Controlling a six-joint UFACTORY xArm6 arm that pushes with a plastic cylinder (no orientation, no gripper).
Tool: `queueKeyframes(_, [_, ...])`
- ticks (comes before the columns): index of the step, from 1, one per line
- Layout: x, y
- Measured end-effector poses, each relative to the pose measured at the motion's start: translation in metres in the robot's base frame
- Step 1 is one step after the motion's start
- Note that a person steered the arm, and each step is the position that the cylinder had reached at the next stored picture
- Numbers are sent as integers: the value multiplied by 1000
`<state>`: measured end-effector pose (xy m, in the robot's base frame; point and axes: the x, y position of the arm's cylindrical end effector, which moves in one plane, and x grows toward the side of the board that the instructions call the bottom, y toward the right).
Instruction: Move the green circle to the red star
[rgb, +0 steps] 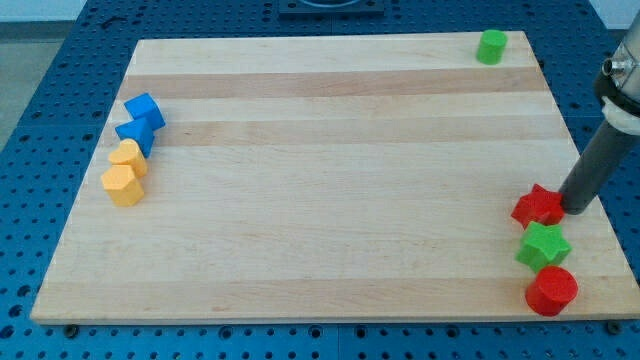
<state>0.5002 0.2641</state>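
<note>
The green circle (491, 46) sits at the table's far right corner, at the view's top right, just inside both edges and alone there. The red star (538, 206) lies well apart from it, down the same right edge, near the view's bottom right corner.

My tip (576, 208) rests at the right side of the red star, touching it or just beside it; I cannot tell which from this view. The dark rod rises up and to the right from that point and leaves the view at the right edge. This arm carries no fingers, so no open or closed state applies.

Block count on the table (320, 200): eight.

- Green: two. The green circle at the top right corner, and one green star (542, 245) directly below the red star.
- Red: two. The red star, and one red cylinder (551, 290) below the green star, nearest the bottom right corner. These three form a short column along the right edge.
- Blue: two. One blue block (145, 109) and a second blue block (134, 133), touching, near the left edge.
- Yellow: two. One yellow block (128, 157) and a second yellow block (122, 186), touching, directly below the blue pair.

The four left-edge blocks form one slanted line. Their exact shapes are hard to make out.
</note>
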Motion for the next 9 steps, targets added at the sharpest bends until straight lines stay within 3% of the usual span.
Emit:
queueKeyframes(3, [-196, -36])
queueKeyframes(4, [-225, -37])
queueKeyframes(5, [-225, -37])
queueKeyframes(6, [-230, -1])
queueKeyframes(7, [-252, 44])
queueKeyframes(9, [-309, 40])
